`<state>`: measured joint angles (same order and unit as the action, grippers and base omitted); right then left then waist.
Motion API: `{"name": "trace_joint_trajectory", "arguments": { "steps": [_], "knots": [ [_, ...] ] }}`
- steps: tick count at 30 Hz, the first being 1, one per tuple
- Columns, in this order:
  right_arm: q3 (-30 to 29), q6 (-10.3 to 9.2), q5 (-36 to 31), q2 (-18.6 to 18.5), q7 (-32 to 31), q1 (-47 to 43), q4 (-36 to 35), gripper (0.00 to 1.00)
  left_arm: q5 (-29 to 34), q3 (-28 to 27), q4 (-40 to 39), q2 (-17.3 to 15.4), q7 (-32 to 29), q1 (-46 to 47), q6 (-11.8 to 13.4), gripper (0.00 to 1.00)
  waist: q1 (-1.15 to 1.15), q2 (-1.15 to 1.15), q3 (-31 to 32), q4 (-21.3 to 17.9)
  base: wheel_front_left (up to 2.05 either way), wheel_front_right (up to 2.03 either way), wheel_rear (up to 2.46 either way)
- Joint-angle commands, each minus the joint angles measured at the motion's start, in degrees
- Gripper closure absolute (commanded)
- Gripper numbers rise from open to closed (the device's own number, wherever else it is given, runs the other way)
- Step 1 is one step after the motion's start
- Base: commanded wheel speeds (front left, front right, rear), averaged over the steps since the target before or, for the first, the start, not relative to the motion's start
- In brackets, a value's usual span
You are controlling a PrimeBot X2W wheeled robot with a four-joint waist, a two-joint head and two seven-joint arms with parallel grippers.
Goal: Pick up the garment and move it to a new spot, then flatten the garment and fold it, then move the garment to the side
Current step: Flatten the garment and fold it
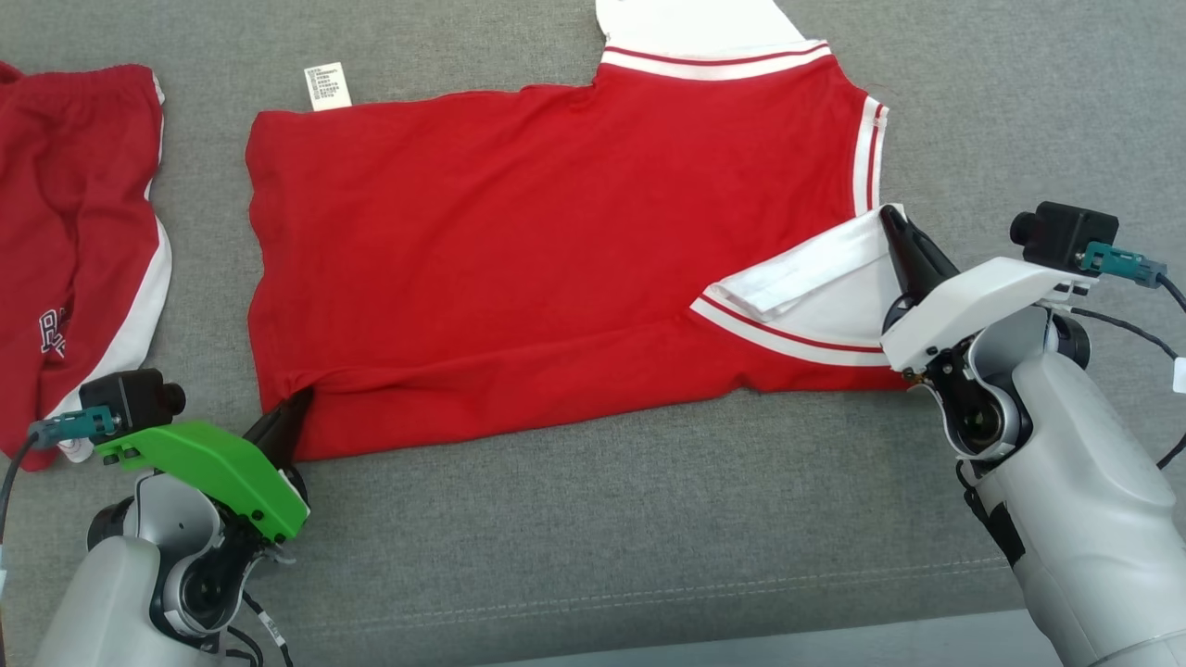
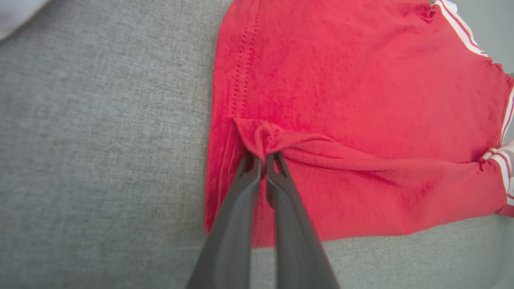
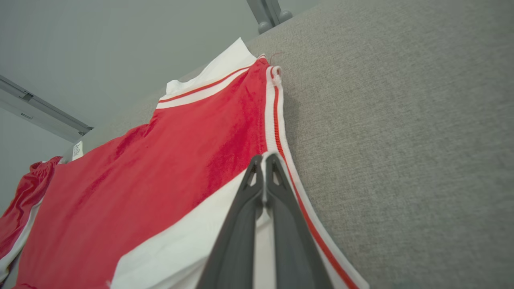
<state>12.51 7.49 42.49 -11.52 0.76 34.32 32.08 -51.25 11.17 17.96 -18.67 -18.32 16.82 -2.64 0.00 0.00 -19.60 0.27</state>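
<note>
Left claw (image 1: 295,403) clamped on a bunched hem corner (image 2: 261,136) of the shirt (image 1: 556,259); right claw (image 1: 892,220) closed on the folded white sleeve (image 1: 815,287). Lay spread flat on the grey cloth surface (image 1: 602,537). Risked slipping from so small a pinch, or bunching if pulled unevenly.

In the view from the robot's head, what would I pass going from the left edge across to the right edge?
red shorts → left gripper, pinching the shirt's corner → red shirt → right gripper, pinching its white trim
</note>
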Motion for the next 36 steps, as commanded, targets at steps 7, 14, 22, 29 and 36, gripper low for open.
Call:
{"name": "trace_joint_trajectory", "arguments": {
  "steps": [7,14,22,29,36],
  "knots": [
    [2.1,0.00,3.0,-0.8,3.2,1.0,2.4,0.00,-0.4,-0.5,2.0,0.7,2.5,1.6,-1.0,0.00,0.00,0.00,0.2,0.6,0.00,0.00,0.00],
    [3.7,0.00,4.4,-1.7,9.2,-2.0,0.9,0.00,1.4,-1.2,2.1,1.3,7.7,-0.1,-0.1,0.00,0.00,0.00,1.5,0.2,0.00,0.00,0.00],
    [0.1,0.00,-3.4,-2.9,14.3,-9.1,-6.3,0.00,10.8,-0.6,-3.3,2.2,20.5,-4.2,6.4,0.00,0.00,0.00,5.2,0.5,0.00,0.00,0.00],
    [-5.6,0.00,-11.6,-0.4,14.3,-16.9,-15.5,0.00,18.4,2.1,-8.4,1.5,26.3,-6.8,10.2,0.00,0.00,0.00,9.2,1.0,0.00,0.00,0.00],
    [-7.2,0.00,-17.3,1.3,14.2,-23.3,-21.6,0.00,22.1,3.5,-11.6,0.8,28.7,-9.7,12.9,0.00,0.00,0.00,13.0,0.5,0.00,0.00,0.00]
  ]
}}
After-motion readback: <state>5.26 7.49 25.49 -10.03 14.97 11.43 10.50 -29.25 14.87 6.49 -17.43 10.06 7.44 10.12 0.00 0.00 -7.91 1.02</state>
